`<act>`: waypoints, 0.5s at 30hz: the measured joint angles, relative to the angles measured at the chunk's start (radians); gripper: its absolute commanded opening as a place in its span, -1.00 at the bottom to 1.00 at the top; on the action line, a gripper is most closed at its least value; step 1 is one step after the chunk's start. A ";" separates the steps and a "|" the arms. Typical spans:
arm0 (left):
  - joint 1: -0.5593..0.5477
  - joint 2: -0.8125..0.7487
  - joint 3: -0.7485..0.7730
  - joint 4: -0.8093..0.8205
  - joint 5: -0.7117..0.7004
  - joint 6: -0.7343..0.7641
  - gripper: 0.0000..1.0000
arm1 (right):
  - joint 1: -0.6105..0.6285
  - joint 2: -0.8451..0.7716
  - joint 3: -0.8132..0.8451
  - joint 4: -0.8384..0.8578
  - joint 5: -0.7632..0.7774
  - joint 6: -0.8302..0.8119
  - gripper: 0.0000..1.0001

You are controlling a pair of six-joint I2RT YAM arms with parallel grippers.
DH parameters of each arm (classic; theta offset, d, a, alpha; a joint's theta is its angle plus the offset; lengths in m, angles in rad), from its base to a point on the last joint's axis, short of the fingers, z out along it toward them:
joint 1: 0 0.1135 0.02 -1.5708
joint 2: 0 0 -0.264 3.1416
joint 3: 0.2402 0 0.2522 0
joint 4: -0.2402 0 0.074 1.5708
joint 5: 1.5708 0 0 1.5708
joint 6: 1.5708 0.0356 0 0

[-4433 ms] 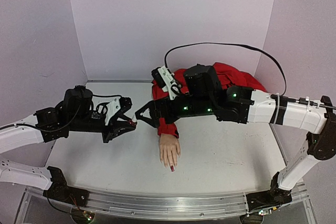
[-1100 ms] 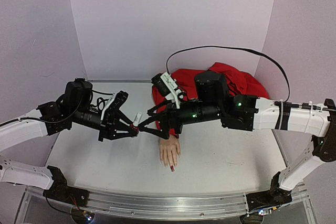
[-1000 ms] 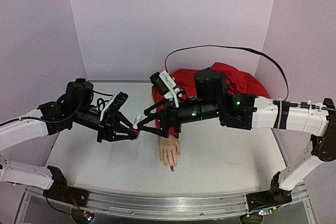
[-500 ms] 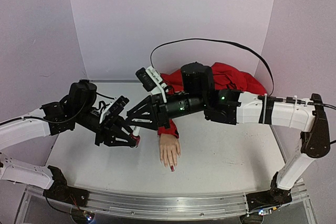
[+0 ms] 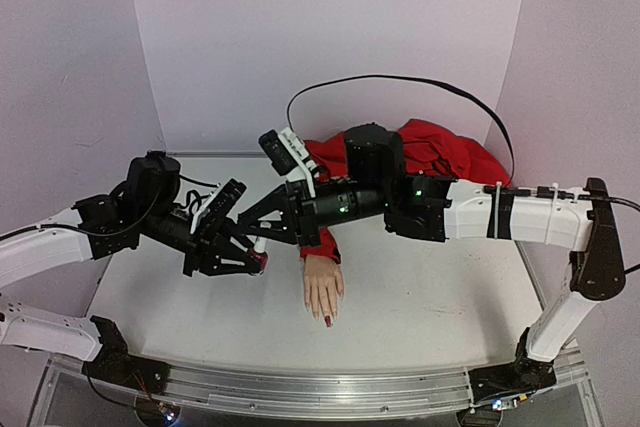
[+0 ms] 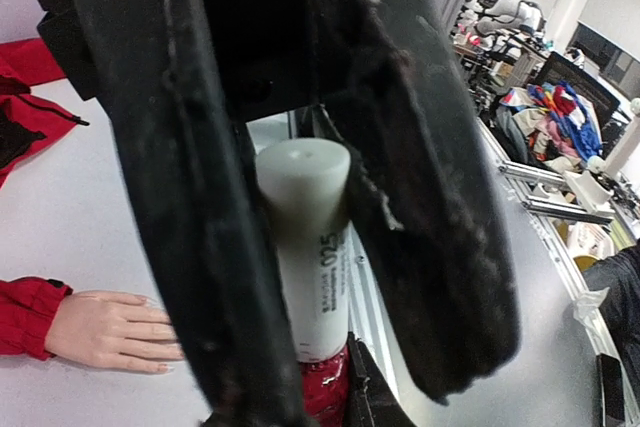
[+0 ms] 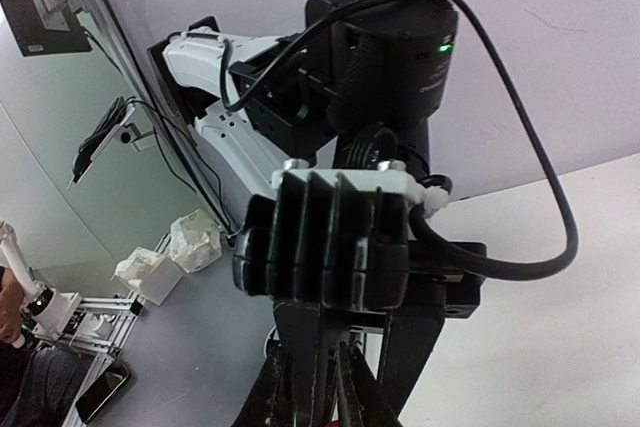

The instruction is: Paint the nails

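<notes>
Grip changed: your right fingers (image 5: 262,239), wide moments ago, now clamp cap (image 6: 300,237); left fingers (image 5: 254,265) hold bottle (image 6: 325,389). Judge unscrewing next; nails (image 5: 327,321) not yet reached.

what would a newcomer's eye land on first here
Left of centre, two black pincers meet tip to tip: the left pincer grips a small polish bottle and the right pincer is clamped on its white cap. Just right of them a pale mannequin hand in a red sleeve lies flat on the table, one nail dark red.
</notes>
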 measured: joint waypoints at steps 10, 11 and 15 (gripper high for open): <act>0.009 -0.112 -0.038 -0.025 -0.347 0.004 -1.00 | 0.081 0.026 -0.023 0.090 0.487 0.046 -1.00; 0.010 -0.126 -0.047 -0.032 -0.386 0.008 -1.00 | 0.102 0.044 -0.006 0.088 0.573 0.060 -1.00; 0.024 -0.165 -0.071 -0.063 -0.541 0.016 -1.00 | 0.179 0.160 0.133 0.024 0.953 0.174 -1.00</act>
